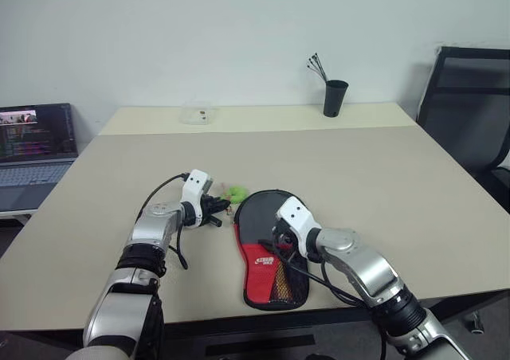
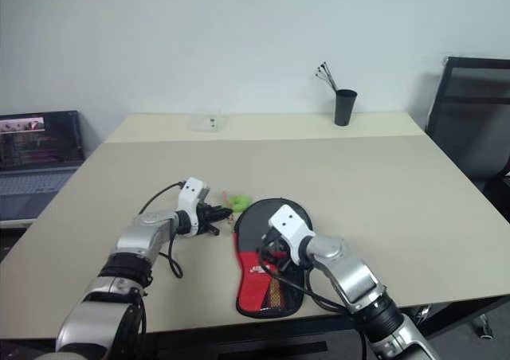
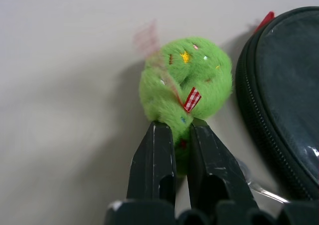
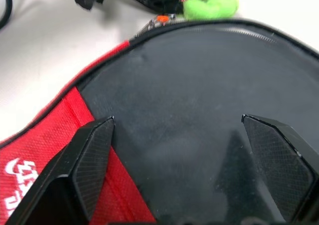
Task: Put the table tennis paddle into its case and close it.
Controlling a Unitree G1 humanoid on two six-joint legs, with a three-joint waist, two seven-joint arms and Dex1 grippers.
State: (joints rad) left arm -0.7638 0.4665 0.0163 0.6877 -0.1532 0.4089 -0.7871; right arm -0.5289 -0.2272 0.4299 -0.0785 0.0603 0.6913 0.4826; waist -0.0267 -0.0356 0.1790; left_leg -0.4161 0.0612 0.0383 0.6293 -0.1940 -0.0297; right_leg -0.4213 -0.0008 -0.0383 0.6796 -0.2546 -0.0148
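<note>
Left hand [image 3: 175, 135] is clamped on the green fuzzy zipper charm [image 3: 187, 83]; right hand [image 4: 177, 150], fingers apart, hovers over the case [image 1: 267, 244], lower centre on the desk [image 1: 382, 177] (paddle presumably inside). Pull steadily along the zipper while pinning the case.

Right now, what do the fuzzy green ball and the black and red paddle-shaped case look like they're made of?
The fuzzy green ball looks like soft plush: matted pile, stitched coloured flecks and a small checked ribbon tag. The black and red paddle-shaped case seems to be fabric: a smooth matte black panel, woven red cloth with a white logo, and a zipper along its edge.
</note>
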